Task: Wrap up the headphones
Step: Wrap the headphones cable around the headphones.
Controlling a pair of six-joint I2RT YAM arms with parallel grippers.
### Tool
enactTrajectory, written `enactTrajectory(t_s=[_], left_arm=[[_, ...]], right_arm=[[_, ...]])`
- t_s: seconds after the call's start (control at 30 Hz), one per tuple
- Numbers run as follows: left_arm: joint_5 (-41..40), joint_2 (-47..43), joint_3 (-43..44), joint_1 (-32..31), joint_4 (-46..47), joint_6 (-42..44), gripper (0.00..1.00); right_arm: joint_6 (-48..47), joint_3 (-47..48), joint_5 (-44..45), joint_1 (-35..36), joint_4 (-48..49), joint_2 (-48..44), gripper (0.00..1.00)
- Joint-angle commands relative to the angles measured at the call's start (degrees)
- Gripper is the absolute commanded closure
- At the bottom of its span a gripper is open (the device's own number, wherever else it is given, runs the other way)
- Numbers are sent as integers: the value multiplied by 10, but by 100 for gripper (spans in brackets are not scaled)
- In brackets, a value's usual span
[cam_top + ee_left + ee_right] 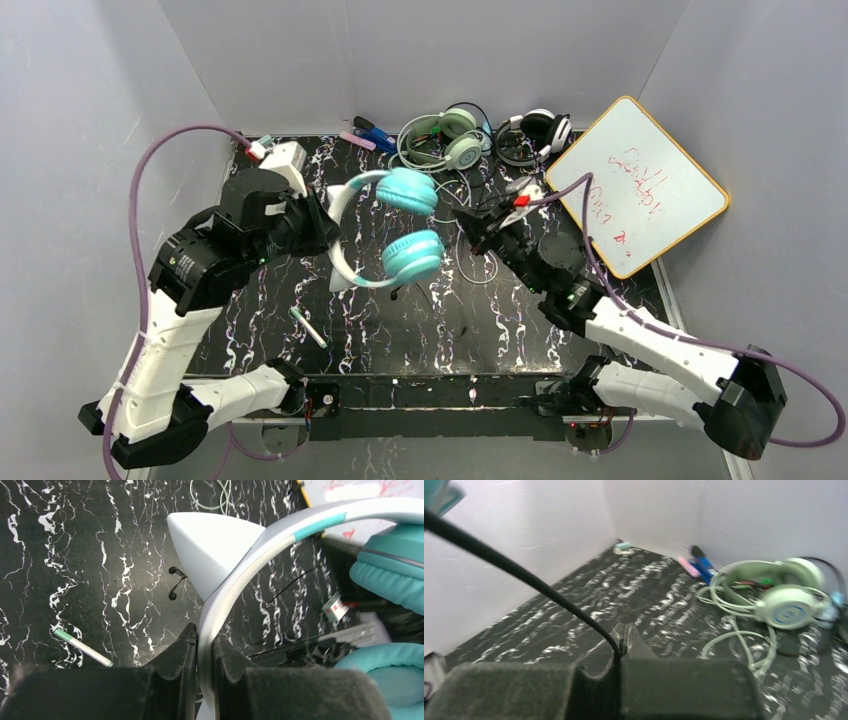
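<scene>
Wrapping not yet begun: left gripper (205, 635) clamps the teal headphones (408, 190) by the band (280, 537), right gripper (622, 632) pinched shut on their black cable (524, 576), nothing wound.

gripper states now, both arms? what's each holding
Left gripper: shut on the teal headphones' band.
Right gripper: shut on the black cable.

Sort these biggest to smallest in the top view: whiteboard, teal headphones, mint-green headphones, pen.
1. whiteboard
2. teal headphones, held up nearer the camera, so they may look bigger than they are
3. mint-green headphones
4. pen
</scene>
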Motion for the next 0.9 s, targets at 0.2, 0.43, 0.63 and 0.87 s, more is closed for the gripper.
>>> enactTrajectory(t_s=[0.2, 0.43, 0.63, 0.87], left_arm=[[83, -66, -126, 0, 94, 164, 100], [37, -64, -166, 0, 80, 195, 100], [0, -61, -209, 0, 102, 205, 100], [-16, -26, -239, 1, 141, 206, 100]], right_arm=[[-43, 217, 66, -63, -320, -13, 99], [-55, 372, -58, -62, -431, 52, 99], [-38, 521, -90, -55, -563, 150, 99], [-61, 541, -59, 27, -534, 180, 99]])
